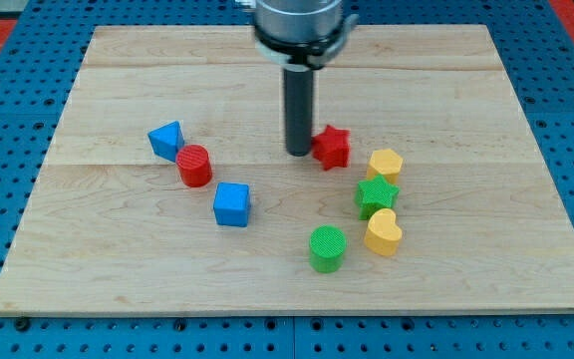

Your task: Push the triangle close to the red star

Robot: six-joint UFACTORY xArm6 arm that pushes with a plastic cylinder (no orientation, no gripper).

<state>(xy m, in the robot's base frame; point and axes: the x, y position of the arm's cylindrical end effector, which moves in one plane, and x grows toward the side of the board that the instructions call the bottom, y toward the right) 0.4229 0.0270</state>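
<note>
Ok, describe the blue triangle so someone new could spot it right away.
On the wooden board, look to the view's left of my tip, where three blocks run diagonally. The blue triangle is the topmost, touching the red cylinder. Unlike the blue cube below, it is wedge-shaped.

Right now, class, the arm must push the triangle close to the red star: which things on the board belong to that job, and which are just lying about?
Belong to the job:
blue triangle
red star
my tip, just left of the red star

Just lying about:
red cylinder
blue cube
green cylinder
green star
upper yellow hexagon
lower yellow heart
</note>
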